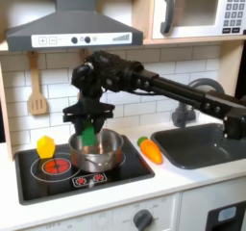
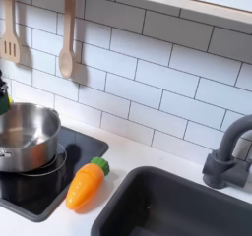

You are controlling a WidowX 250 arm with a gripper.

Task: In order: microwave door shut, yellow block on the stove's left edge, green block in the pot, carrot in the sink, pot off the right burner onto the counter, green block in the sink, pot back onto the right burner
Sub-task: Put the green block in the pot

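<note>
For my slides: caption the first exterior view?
Gripper holds green block above pot; carrot lies beside sink.

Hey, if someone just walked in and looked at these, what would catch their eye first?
Probably the black arm with its end effector holding a green block over the pot on the stove. Next, the carrot on the counter beside the sink, and the yellow block at the stove's left edge in the first exterior view.

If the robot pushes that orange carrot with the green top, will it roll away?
Probably a little. The orange toy carrot with a green top looks round and smooth, so it may roll sideways. Its tapered shape would likely make it curve rather than go straight. It lies on the flat white counter, near the dark sink.
</note>
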